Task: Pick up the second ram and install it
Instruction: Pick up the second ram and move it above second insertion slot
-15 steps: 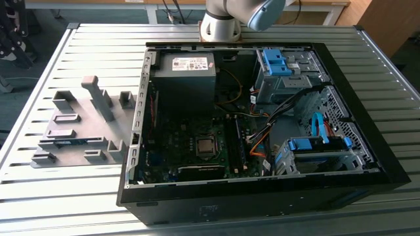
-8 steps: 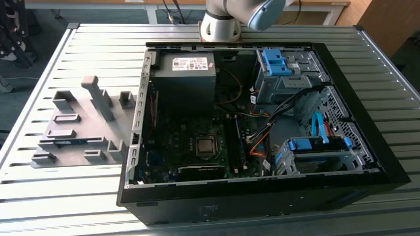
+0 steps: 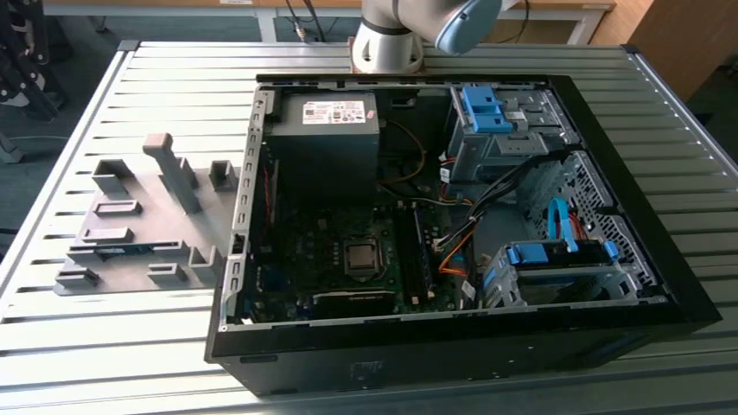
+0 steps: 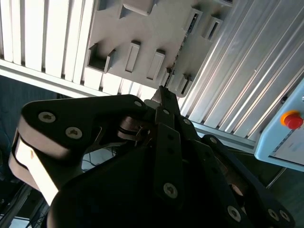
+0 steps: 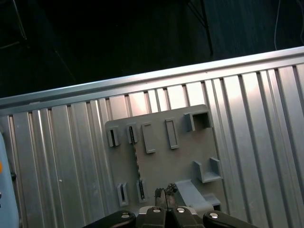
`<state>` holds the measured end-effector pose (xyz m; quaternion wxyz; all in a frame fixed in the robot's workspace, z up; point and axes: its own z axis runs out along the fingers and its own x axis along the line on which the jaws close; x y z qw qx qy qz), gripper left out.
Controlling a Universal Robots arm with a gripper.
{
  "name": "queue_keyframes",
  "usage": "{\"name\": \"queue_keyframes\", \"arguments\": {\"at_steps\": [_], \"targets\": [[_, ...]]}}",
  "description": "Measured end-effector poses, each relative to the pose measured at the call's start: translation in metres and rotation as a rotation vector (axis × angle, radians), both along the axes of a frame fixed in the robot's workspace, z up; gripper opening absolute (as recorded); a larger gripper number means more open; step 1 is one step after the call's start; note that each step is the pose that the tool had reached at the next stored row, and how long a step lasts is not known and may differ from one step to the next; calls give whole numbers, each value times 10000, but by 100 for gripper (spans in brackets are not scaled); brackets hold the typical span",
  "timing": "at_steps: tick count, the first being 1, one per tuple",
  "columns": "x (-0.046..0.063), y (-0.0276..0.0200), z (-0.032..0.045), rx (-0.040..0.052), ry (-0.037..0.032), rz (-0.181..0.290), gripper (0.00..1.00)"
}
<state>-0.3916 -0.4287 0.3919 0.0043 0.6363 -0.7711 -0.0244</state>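
The second ram (image 3: 124, 249) is a thin blue-teal stick standing on edge in a slot of the grey fixture plate (image 3: 150, 226), on the exterior view's left. In the first wrist view the ram (image 5: 136, 161) shows edge-on as a dark line between two small blocks. It appears the same way in the second wrist view (image 4: 184, 42). My gripper (image 5: 165, 194) hangs high above the fixture, well clear of the stick. Its black fingers meet at the tip (image 4: 161, 91) with nothing between them.
An open black computer case (image 3: 461, 216) lies on the slatted metal table (image 3: 173, 69), with the motherboard (image 3: 346, 259), power supply (image 3: 325, 130) and blue drive cages (image 3: 554, 259) inside. The arm's base (image 3: 386, 43) stands behind the case. Upright grey blocks (image 3: 179, 173) rise from the fixture.
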Motion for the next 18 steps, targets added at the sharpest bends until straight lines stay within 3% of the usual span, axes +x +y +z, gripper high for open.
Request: {"name": "queue_keyframes", "arguments": {"at_steps": [5,6,8,9,14,16,18], "targets": [[0,0,0,0,0,52,11],[0,0,0,0,0,62,17],[0,0,0,0,0,83,17],[0,0,0,0,0,93,24],[0,0,0,0,0,146,22],[0,0,0,0,0,166,10],[0,0,0,0,0,186,11]]}}
